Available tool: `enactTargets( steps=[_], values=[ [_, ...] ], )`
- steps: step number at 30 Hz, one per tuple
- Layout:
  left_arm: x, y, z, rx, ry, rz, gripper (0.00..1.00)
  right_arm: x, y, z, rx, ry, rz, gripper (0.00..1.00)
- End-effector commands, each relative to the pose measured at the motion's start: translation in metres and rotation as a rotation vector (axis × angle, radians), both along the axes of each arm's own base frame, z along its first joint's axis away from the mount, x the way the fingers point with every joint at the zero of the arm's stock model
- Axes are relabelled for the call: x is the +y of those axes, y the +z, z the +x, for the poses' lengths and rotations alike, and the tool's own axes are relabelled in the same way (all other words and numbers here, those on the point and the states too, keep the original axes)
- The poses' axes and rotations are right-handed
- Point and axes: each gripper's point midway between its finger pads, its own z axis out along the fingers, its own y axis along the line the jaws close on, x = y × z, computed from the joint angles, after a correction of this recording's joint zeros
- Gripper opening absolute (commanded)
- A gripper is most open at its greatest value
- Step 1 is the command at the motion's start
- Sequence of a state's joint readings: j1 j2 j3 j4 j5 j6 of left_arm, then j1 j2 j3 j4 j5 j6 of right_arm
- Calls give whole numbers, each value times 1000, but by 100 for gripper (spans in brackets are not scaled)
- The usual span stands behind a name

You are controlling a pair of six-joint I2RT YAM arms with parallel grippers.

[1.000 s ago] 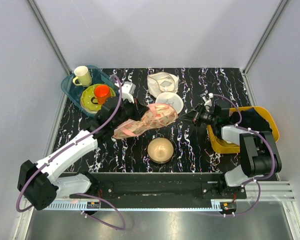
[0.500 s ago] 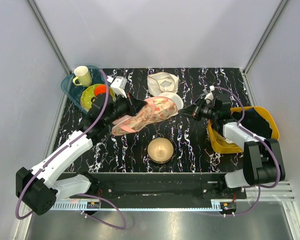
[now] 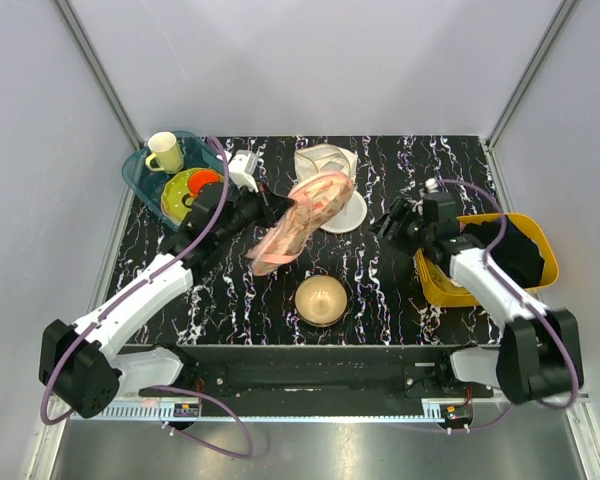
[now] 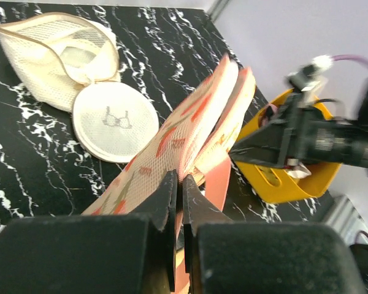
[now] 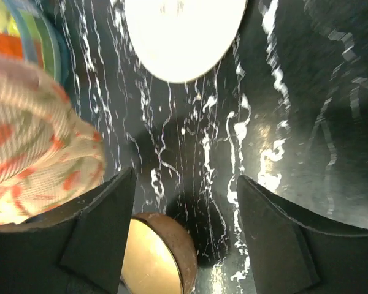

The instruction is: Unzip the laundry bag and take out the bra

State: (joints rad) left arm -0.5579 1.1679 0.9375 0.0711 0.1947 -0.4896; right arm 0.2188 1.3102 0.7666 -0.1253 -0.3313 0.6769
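Marbled surface (image 3: 380, 290): laundry bag (image 3: 305, 215), centre frame, clamped in left end effector (image 3: 275, 210), likely for unzipping; right end effector (image 3: 390, 226) apart.

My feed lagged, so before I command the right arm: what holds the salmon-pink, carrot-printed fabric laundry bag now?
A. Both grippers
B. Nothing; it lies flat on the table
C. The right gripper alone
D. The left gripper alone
D: the left gripper is pinched shut on the fabric of the laundry bag, while the right gripper is wide open, empty and apart from the bag.
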Motion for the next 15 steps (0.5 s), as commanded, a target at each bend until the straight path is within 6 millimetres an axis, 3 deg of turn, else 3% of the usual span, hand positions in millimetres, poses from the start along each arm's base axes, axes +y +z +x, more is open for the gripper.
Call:
enactTargets(
  steps=[1, 2, 4, 5, 6, 8, 9, 10, 12, 13, 15],
  values=[
    [-5, 6, 15, -79, 86, 41, 0, -51, 63, 8, -177, -163, -213, 76],
    [-22, -7, 7, -63, 57, 74, 0, -54, 71, 7, -200, -176, -216, 76],
    [-38, -21, 5, -47, 59, 102, 0, -54, 73, 7, -200, -185, -209, 76],
    [-55, -24, -4, -42, 30, 102, 0, -54, 72, 7, -196, -187, -204, 76],
    [-66, -41, -1, -14, 23, 124, 0, -53, 68, 6, -182, -188, -196, 76],
    [-84, -52, -4, 17, -22, 129, 3, -50, 65, 5, -171, -178, -184, 77],
    [-95, -56, -5, 50, -59, 133, 25, -49, 64, 4, -169, -172, -181, 77],
    [-97, -58, -5, 71, -69, 140, 34, -49, 63, 2, -167, -159, -188, 77],
    [-101, -48, -10, 72, -109, 143, 48, -53, 62, -2, -172, -162, -209, 77],
    [-99, -39, -11, 57, -105, 138, 59, -55, 60, -4, -174, -168, -216, 77],
    [-90, -44, -11, 54, -94, 203, 66, -60, 60, -7, -181, -183, -226, 77]
  ],
)
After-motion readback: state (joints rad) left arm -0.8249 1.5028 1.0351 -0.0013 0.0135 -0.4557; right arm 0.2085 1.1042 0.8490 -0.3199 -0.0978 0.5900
